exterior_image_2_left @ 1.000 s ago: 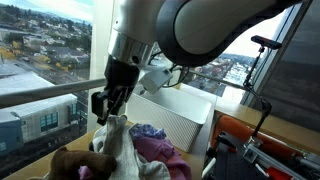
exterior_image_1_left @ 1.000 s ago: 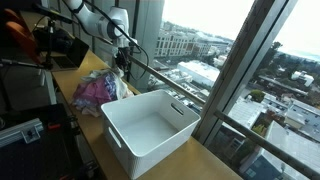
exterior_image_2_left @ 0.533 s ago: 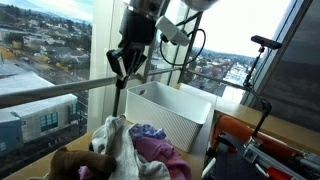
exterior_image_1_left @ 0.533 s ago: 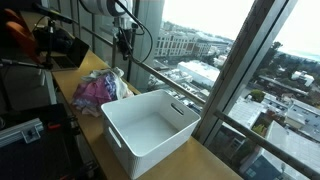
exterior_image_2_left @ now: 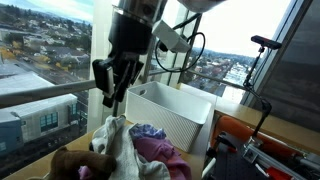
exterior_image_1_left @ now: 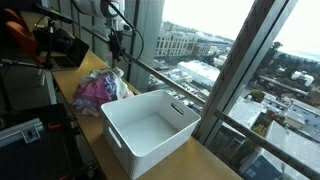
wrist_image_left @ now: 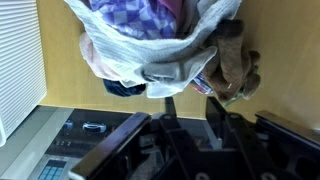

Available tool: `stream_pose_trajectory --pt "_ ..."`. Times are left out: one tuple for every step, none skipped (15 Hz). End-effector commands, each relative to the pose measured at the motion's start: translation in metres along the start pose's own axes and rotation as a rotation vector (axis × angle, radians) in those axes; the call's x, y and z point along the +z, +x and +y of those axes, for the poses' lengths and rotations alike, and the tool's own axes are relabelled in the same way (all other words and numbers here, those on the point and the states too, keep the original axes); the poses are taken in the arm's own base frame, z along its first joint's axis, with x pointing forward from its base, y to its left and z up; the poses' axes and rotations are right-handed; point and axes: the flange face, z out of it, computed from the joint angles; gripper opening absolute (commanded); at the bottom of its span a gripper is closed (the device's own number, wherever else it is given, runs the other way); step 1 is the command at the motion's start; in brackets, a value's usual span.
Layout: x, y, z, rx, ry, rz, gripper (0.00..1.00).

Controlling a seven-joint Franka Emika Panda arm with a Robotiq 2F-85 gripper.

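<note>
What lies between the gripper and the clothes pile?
Nothing: in an exterior view the gripper hangs above the clothes pile with only open air between; the bin stands aside.

Harsh backlit daylight, sky glare, dim interior, blurry wrist view.

Arm [exterior_image_1_left: 100,8]: white, smooth, rounded shell links with a glossy finish.
Wrist section [exterior_image_2_left: 135,30]: dark, blocky body joining the arm to the tool.
Side housing [exterior_image_2_left: 165,38]: white, rounded unit mounted beside the wrist section.
Gripper [exterior_image_2_left: 110,92]: matte black, angular linkage body.
Fingers [wrist_image_left: 170,112]: two black, straight, flat-sided bars. In the wrist view they sit on a black base with ridged edges.
Cables [exterior_image_2_left: 190,55]: thin and black, hanging in loose loops next to the wrist section. They show in both exterior views.
</note>
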Motion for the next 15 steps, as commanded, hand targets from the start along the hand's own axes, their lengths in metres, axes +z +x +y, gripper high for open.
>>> stream_pose_trajectory --pt "0.037 -0.003 -0.017 -0.018 -0.004 -0.023 0.7" --pt "0.048 -0.005 -0.017 -0.025 -0.01 -0.03 0.76" --pt "0.058 -0.007 -0.014 -0.031 -0.018 -0.039 0.83" --pt "0.067 -0.008 -0.009 -0.031 -0.026 -0.044 0.91" --pt "0.073 -0.008 -0.004 -0.03 -0.033 -0.046 0.98" --pt "0.078 -0.006 0.002 -0.025 -0.039 -0.046 1.0" --pt "0.08 -0.005 0.007 -0.021 -0.045 -0.046 1.0" --pt "0.082 -0.004 0.011 -0.015 -0.049 -0.048 1.0" --pt "0.084 -0.002 0.014 -0.008 -0.05 -0.048 0.75" --pt "0.084 -0.002 0.015 -0.005 -0.051 -0.049 0.75" --pt "0.084 -0.002 0.015 -0.005 -0.049 -0.049 0.72" --pt "0.085 -0.003 0.015 -0.004 -0.047 -0.05 0.65" --pt "0.085 -0.004 0.014 -0.004 -0.045 -0.051 0.58" --pt "0.086 -0.005 0.015 -0.002 -0.043 -0.052 0.49" --pt "0.086 -0.005 0.016 0.0 -0.043 -0.053 0.42"
